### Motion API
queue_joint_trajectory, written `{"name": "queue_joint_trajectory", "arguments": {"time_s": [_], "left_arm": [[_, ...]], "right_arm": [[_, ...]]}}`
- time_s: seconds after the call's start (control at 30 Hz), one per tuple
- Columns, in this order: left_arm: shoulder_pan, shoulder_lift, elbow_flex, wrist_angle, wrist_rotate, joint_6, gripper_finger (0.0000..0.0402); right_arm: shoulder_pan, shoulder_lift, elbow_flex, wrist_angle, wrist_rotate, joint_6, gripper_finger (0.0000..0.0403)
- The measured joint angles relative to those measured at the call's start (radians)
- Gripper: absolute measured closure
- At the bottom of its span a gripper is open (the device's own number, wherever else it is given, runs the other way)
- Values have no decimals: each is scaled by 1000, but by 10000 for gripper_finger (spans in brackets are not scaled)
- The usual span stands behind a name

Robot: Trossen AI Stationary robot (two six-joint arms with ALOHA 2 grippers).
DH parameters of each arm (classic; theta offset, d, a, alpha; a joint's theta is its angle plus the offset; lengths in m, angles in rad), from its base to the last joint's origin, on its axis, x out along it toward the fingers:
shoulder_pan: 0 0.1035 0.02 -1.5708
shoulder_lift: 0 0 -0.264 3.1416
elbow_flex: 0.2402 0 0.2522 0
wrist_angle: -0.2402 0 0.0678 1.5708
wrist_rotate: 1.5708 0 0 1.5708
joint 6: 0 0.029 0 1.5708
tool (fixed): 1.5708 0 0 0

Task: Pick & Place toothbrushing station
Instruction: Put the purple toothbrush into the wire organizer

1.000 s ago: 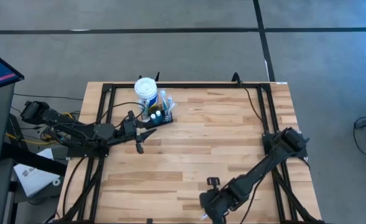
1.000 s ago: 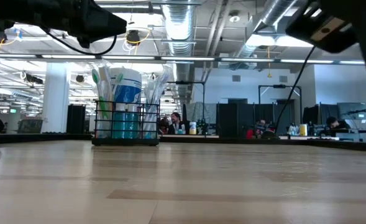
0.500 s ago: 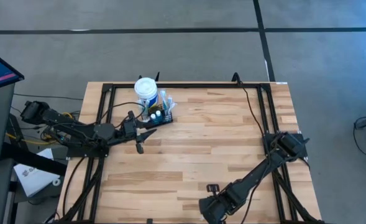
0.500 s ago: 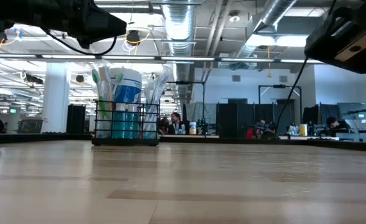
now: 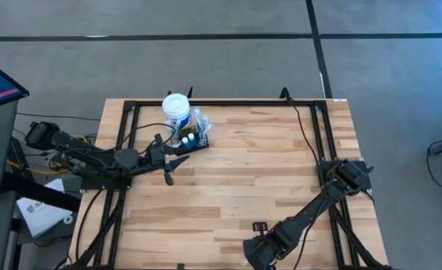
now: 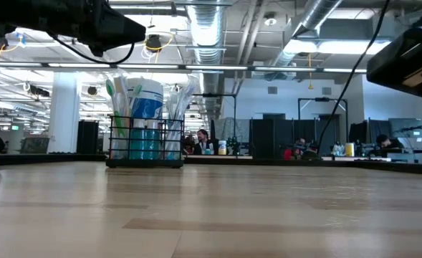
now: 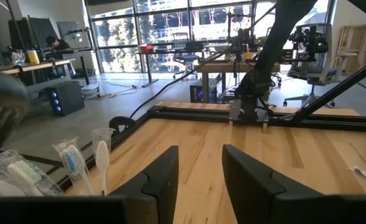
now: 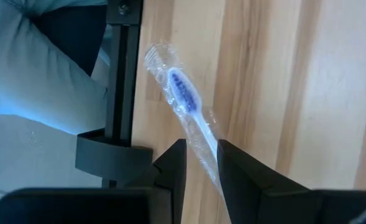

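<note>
High view, looking straight down on a wooden desk (image 5: 266, 165): the toothbrushing station (image 5: 194, 140), a small black wire caddy holding wrapped toothbrushes, stands at the far left part of the desk, touching a taller white tub (image 5: 176, 109) with a blue label. The left hand (image 5: 169, 166) is held well above the desk just beside the caddy, on its near side, with its fingers released and spread and nothing between them; the left wrist view shows bare wood in the gap and the brushes off to one side. The right hand (image 8: 201, 163) is well apart, at the near edge of the desk by the black frame rail (image 8: 122, 81). In the right wrist view its fingers bracket the handle of a wrapped toothbrush (image 8: 181, 92) with blue bristles, whose long axis runs away from the hand, head outermost; the fingers are still part open around it, and contact itself is hard to confirm. Judging from this, the brush has to travel diagonally across the desk to the caddy, and the left arm is much the nearer to that caddy.
</note>
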Motion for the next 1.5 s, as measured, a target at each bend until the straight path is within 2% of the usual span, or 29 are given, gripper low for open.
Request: {"name": "queue_joint_trajectory", "arguments": {"time_s": [0.3,0.5,0.67,0.77,0.9,1.1,1.27,1.5], "left_arm": [[0,0,0,-9,0,0,285],[0,0,0,-17,0,0,285],[0,0,-3,-17,-7,0,285],[0,0,-3,-17,-6,0,285],[0,0,-3,-16,-6,0,285],[0,0,-3,-16,-6,0,285],[0,0,-3,-16,-5,0,285],[0,0,-3,-16,-5,0,285]], "right_arm": [[-1,4,0,4,8,0,321],[2,81,11,67,-57,-18,321],[-5,116,15,73,-58,-34,323],[-9,117,14,71,-55,-34,342],[-16,117,13,65,-50,-37,391],[-26,118,16,62,-53,-39,397],[-46,126,67,47,-48,-105,400],[-85,132,119,1,19,-181,402]]}}
